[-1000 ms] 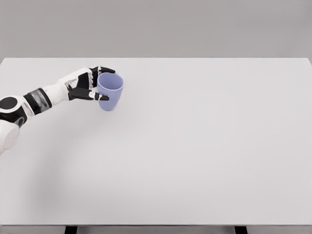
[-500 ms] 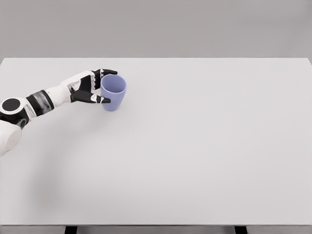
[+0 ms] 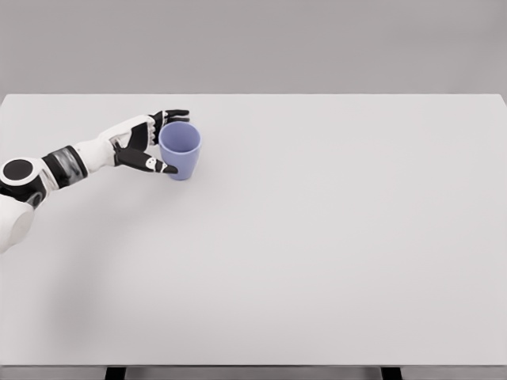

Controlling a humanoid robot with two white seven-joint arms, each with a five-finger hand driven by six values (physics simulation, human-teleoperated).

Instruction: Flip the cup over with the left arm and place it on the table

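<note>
A lilac cup [image 3: 181,150] stands upright on the white table [image 3: 317,237], mouth up, in the far left part of the tabletop, and its open rim shows as an ellipse with the inside wall visible. The left hand [image 3: 146,142] reaches in from the left edge of the view, its white forearm with a dark band running low across the table toward the cup. The hand sits just beside the cup's left wall. Its fingers [image 3: 176,115] are spread rather than clamped: the upper ones stretch past the far side of the rim, while the thumb [image 3: 158,165] lies along the near side of the wall, low on the cup. The cup stands between them, so the hand loosely brackets it. Whether the fingertips actually touch the wall cannot be told at this size; the thumb tip looks to be at the surface, and the far fingers appear slightly apart from the rim. The cup's base rests flat on the table, with no tilt to be seen. A soft shadow lies on the table under the forearm. Behind the far edge of the table there is a plain grey wall [image 3: 317,47].
</note>
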